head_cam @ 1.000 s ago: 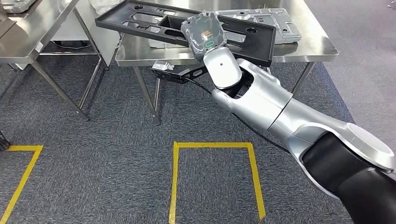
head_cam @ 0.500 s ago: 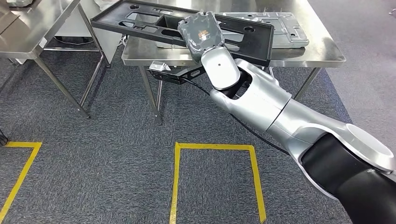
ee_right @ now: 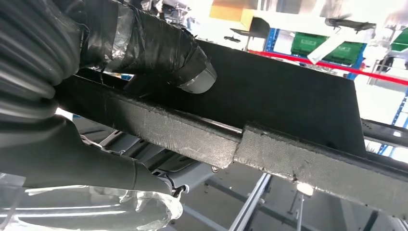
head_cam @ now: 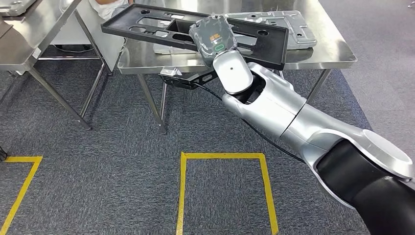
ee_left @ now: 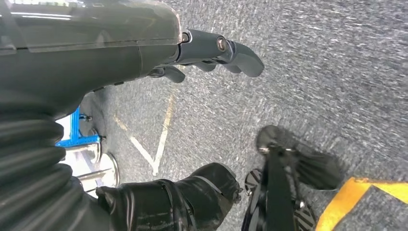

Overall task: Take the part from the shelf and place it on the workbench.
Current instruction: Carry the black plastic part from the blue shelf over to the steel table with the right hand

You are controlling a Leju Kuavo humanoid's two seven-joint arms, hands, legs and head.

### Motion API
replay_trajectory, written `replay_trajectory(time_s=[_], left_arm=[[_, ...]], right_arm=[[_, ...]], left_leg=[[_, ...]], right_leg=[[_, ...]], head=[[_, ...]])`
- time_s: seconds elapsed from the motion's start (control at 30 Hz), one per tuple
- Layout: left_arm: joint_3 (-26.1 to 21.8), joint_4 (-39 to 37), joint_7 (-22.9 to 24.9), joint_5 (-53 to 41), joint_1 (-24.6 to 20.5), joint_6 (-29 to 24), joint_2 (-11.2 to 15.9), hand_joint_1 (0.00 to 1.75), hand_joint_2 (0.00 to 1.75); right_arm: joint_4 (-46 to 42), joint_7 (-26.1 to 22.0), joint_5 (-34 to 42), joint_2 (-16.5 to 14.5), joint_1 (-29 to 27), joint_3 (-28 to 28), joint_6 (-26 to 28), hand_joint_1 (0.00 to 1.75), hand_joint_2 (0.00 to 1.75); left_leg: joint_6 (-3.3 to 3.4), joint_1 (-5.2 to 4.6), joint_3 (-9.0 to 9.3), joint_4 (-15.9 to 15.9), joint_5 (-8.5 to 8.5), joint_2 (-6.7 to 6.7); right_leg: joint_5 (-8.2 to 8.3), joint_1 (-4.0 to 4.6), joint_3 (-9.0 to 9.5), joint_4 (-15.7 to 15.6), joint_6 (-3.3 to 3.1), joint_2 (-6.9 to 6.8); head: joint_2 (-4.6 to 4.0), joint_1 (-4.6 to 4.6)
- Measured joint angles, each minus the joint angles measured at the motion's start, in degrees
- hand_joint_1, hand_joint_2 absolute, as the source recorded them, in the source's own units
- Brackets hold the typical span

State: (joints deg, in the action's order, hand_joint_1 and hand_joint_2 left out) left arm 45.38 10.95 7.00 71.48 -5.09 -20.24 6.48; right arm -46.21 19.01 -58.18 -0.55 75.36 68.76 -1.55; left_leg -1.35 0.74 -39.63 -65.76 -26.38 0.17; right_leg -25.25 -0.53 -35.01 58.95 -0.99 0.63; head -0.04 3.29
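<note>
Placement is the step you are working now: the right hand (head_cam: 214,36) is gripping the black part (head_cam: 254,36), a long flat panel with cut-outs, and is carrying it out over the steel bench (head_cam: 323,51). In the right wrist view the thumb (ee_right: 159,55) is pressing on one face of the panel's edge while the other fingers are wrapping beneath it. The part is hanging tilted, its far end sticking out past the bench's left edge, and whether the near end is touching the surface I cannot tell. A silver metal panel (head_cam: 293,27) is already lying on the bench just behind it. The left hand (ee_left: 211,48) is hanging over the carpet, its fingers loosely apart and holding nothing. For the next move, I judge you are needing to bring the part further over the bench, level it, and lower it flat beside the silver panel before loosening the fingers.
</note>
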Motion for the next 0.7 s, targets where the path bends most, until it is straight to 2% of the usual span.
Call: replay_trajectory(time_s=[0.03, 0.07, 0.13, 0.2, 0.23, 0.27, 0.33, 0.37, 0.4, 0.43, 0.47, 0.5, 0.53, 0.57, 0.6, 0.7], left_arm=[[0.0, 0.0, 0.0, 0.0, 0.0, 0.0, 0.0, 0.00, 1.75], [0.0, 0.0, 0.0, 0.0, 0.0, 0.0, 0.0, 0.00, 1.75], [0.0, 0.0, 0.0, 0.1, -0.1, 0.0, 0.0, 0.00, 1.75], [0.0, 0.0, 0.1, 0.1, -0.1, 0.0, 0.0, 0.00, 1.75], [0.0, 0.0, 0.1, 0.1, -0.1, 0.1, 0.0, 0.00, 1.75], [0.0, 0.0, 0.1, 0.1, -0.1, 0.1, 0.0, 0.00, 1.75], [0.0, 0.0, 0.2, 0.1, -0.1, 0.1, 0.0, 0.00, 1.75], [0.0, 0.0, 0.2, 0.2, -0.1, 0.1, 0.0, 0.00, 1.75], [0.0, 0.0, 0.2, 0.2, -0.1, 0.1, -0.1, 0.00, 1.75], [0.0, 0.0, 0.2, 0.2, -0.1, 0.1, -0.1, 0.00, 1.75], [0.0, 0.0, 0.2, 0.2, -0.1, 0.2, -0.1, 0.00, 1.75], [0.0, 0.0, 0.2, 0.2, -0.1, 0.2, -0.1, 0.00, 1.75], [0.0, 0.0, 0.2, 0.2, -0.1, 0.1, -0.1, 0.00, 1.75], [0.0, 0.0, 0.2, 0.2, -0.1, 0.1, -0.1, 0.00, 1.75], [0.0, 0.0, 0.2, 0.2, -0.1, 0.1, -0.1, 0.00, 1.75], [0.0, 0.0, 0.2, 0.2, -0.1, 0.0, -0.1, 0.00, 1.75]], right_arm=[[0.0, 0.0, 0.0, 0.0, 0.0, 0.0, 0.0, 1.75, 1.75], [0.0, 0.0, 0.0, 0.0, 0.1, 0.0, 0.0, 1.75, 1.75], [0.0, -0.1, 0.0, 0.0, -0.1, 0.0, 0.0, 1.75, 1.75], [0.1, -0.2, 0.0, 0.0, -0.4, 0.0, 0.0, 1.75, 1.75], [0.1, -0.3, 0.0, 0.0, -0.4, 0.0, 0.0, 1.75, 1.75], [0.1, -0.3, 0.0, 0.0, -0.4, 0.0, 0.0, 1.75, 1.75], [0.1, -0.3, 0.0, 0.0, -0.5, 0.0, -0.1, 1.75, 1.75], [0.1, -0.4, 0.0, 0.0, -0.7, 0.0, -0.1, 1.75, 1.75], [0.1, -0.4, 0.0, 0.0, -0.9, 0.0, -0.2, 1.75, 1.75], [0.1, -0.4, 0.0, 0.0, -1.1, 0.0, -0.3, 1.75, 1.75], [0.1, -0.4, 0.0, 0.0, -1.2, 0.0, -0.3, 1.75, 1.75], [0.1, -0.4, 0.0, 0.0, -1.2, 0.0, -0.3, 1.75, 1.75], [0.1, -0.4, 0.0, -0.1, -1.1, 0.0, -0.3, 1.75, 1.75], [0.1, -0.4, 0.0, -0.1, -1.1, 0.0, -0.3, 1.75, 1.75], [0.1, -0.4, 0.0, -0.1, -1.1, 0.0, -0.3, 1.75, 1.75], [0.1, -0.4, 0.0, -0.2, -1.2, 0.0, -0.4, 1.75, 1.75]], left_leg=[[0.27, -0.18, 1.69, 3.7, 1.47, -0.01], [0.52, -0.35, 2.86, 6.1, 2.18, -0.02], [0.96, -0.72, 3.57, 7.4, 1.98, -0.10], [1.47, -0.49, 3.84, 7.9, 2.05, -0.12], [1.80, -0.32, 4.09, 8.1, 2.07, -0.09], [2.10, -0.15, 4.35, 8.3, 2.09, -0.05], [2.54, -0.10, 4.60, 8.4, 1.86, 0.00], [2.64, -0.10, 4.71, 8.3, 1.70, -0.01], [2.67, -0.10, 4.83, 8.2, 1.52, -0.05], [2.64, -0.10, 4.99, 8.1, 1.30, -0.12], [2.54, -0.09, 5.18, 7.9, 1.02, -0.21], [2.39, -0.08, 5.37, 7.7, 0.69, -0.31], [2.14, -0.18, 5.42, 7.4, 0.32, -0.39], [1.87, -0.28, 5.38, 7.1, 0.03, -0.46], [1.58, -0.36, 5.31, 6.9, -0.17, -0.49], [0.75, -0.26, 5.36, 6.9, -0.52, -0.48]], right_leg=[[-0.18, 0.09, 0.18, 0.0, 0.18, 0.02], [-0.29, 0.13, 0.26, 0.0, 0.39, 0.05], [-0.36, 0.21, 0.23, -0.2, 0.92, 0.08], [-0.70, 0.28, 0.21, 0.0, 1.51, 0.03], [-1.41, 0.34, -0.27, 1.1, 1.76, -0.04], [-2.58, 0.38, -1.33, 3.3, 1.96, -0.09], [-5.52, 0.32, -5.13, 10.6, 2.17, -0.18], [-6.38, 0.29, -7.10, 13.9, 2.25, -0.18], [-6.27, 0.23, -8.39, 15.7, 2.31, -0.19], [-5.08, 0.15, -8.67, 15.3, 2.32, -0.22], [-3.01, 0.06, -7.84, 12.7, 2.26, -0.27], [-0.74, -0.01, -6.34, 8.8, 2.12, -0.35], [0.80, 0.01, -4.69, 5.2, 1.94, -0.40], [1.59, 0.08, -3.48, 2.7, 1.74, -0.43], [1.70, 0.20, -2.83, 1.3, 1.56, -0.40], [1.35, 0.27, -2.41, 0.7, 0.85, -0.26]], head=[[0.00, -0.01], [0.00, -0.02], [0.00, -0.04], [0.00, -0.09], [0.00, -0.21], [0.00, -0.32], [0.00, -0.52], [0.00, -0.53], [0.00, -0.53], [0.00, -0.54], [0.00, -0.54], [0.00, -0.55], [0.00, -0.56], [0.00, -0.54], [0.00, -0.52], [0.00, -0.54]])
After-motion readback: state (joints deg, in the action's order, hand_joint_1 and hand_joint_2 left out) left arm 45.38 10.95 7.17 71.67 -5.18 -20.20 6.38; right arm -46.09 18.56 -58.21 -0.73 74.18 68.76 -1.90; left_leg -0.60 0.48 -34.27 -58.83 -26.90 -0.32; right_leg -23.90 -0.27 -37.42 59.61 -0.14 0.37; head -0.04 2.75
